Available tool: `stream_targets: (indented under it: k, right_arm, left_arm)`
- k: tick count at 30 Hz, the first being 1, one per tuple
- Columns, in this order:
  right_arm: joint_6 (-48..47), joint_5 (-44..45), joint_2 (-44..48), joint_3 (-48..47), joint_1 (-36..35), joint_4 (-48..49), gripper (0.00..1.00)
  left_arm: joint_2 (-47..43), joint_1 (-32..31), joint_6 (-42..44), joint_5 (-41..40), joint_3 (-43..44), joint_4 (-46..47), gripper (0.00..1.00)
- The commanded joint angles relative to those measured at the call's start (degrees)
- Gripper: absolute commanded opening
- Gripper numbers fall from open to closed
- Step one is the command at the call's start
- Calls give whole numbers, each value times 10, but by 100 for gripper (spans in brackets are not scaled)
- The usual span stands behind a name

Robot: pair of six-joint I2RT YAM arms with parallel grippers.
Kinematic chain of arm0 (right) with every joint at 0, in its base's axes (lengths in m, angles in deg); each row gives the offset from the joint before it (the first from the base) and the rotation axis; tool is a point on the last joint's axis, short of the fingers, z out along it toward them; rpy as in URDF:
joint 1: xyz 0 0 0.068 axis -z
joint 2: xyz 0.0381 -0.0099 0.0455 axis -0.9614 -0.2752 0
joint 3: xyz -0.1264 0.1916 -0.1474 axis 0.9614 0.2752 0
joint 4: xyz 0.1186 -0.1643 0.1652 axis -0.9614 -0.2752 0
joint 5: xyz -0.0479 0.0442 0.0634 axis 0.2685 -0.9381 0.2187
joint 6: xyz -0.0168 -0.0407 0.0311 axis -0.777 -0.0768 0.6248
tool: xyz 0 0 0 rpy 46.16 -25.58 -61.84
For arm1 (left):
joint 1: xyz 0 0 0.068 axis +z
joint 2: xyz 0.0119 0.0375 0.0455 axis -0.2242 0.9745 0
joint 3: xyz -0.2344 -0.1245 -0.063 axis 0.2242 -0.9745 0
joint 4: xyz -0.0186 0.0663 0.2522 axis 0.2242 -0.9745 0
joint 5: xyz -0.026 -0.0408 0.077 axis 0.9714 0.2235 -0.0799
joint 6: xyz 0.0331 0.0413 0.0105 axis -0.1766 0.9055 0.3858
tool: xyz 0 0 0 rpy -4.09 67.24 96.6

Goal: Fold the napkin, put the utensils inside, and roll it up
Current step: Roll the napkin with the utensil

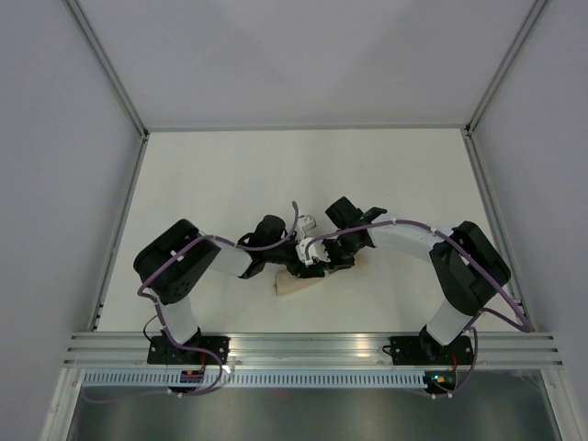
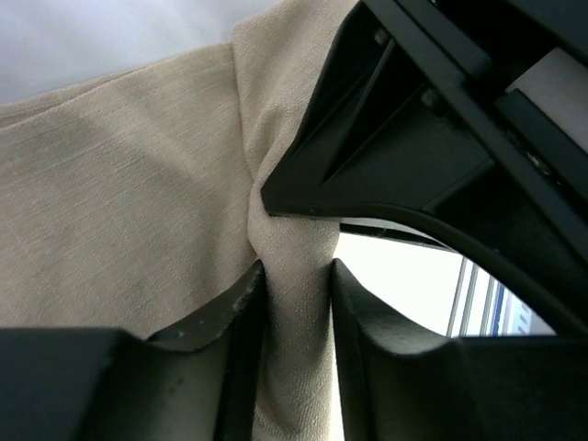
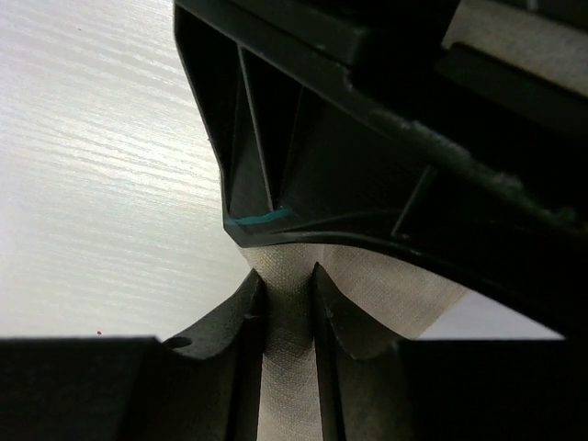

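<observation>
A white table (image 1: 230, 175) sits inside a plain white enclosure. The napkin (image 1: 296, 285) lies bunched near the table's front edge, about mid-width, and only a beige strip of it shows from above. No utensils appear in any view. The cloth looks light and limp, with a matte weave that should grip well. I judge it will sag and crease wherever it is unsupported, and it carries no risk of breaking. Edges and corners seem the best holds, since a pinch mid-cloth only raises a ridge. The left gripper (image 2: 296, 271) is opening around such a raised fold, the fabric still between its fingers. The right gripper (image 3: 287, 280) pinches a narrow fold. Both meet over that same near-middle part of the table, almost touching each other.
</observation>
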Motion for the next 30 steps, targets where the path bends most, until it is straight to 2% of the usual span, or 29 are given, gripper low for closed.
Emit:
stream_targets:
  k: [1, 10, 16, 21, 25, 30]
  right_arm:
    - [4, 15, -41, -15, -3, -57, 15]
    - [22, -4, -85, -45, -2, -102, 13]
    - [34, -16, -117, -73, 0, -131, 13]
    - [48, -27, -154, -116, 3, -165, 11]
    - [60, -41, -193, -162, 9, -218, 11]
    - [71, -62, -249, -225, 26, -267, 10]
  left_arm:
    - [-31, 8, 27, -40, -4, -75, 41]
    - [-133, 38, 50, -160, -1, -134, 43]
    - [-212, 76, 26, -294, -12, -181, 45]
    - [-273, 106, -13, -386, -46, -162, 48]
    - [-367, 119, -28, -449, -84, -132, 50]
    - [-487, 118, -24, -477, -127, -86, 52]
